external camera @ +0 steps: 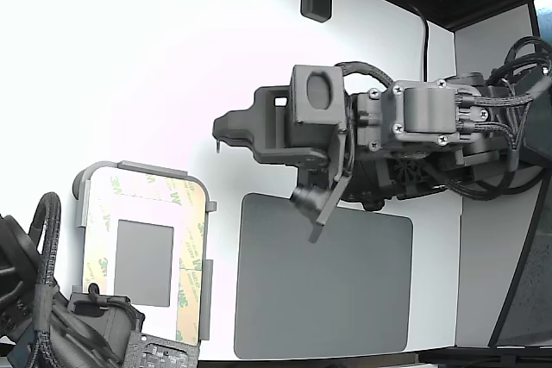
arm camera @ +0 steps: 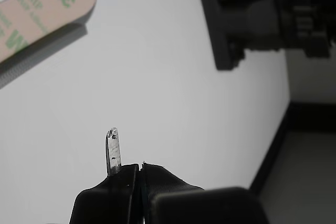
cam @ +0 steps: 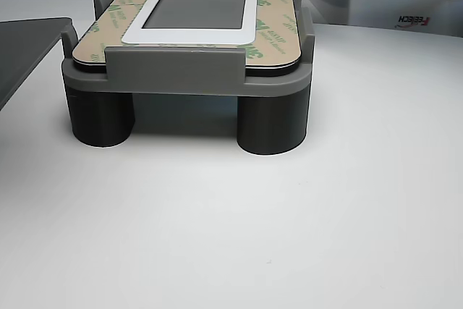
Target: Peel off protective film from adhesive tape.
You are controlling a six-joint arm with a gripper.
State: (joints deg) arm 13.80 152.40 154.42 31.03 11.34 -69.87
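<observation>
Exterior view: the gripper [external camera: 221, 137] hangs above the white table [external camera: 129, 58], tips together on nothing, well apart from the protective film [external camera: 191, 247] lying on the plate's adhesive tape [external camera: 97, 239].

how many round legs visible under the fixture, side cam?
2. One cylindrical leg sits under the fixture's front corner at that view's left, the other leg under the front corner at its right. Any rear legs would be hidden behind these.

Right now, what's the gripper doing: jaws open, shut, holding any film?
Gripper: jaws shut, with nothing visibly held; it hangs over bare white table, apart from the protective film.
</observation>
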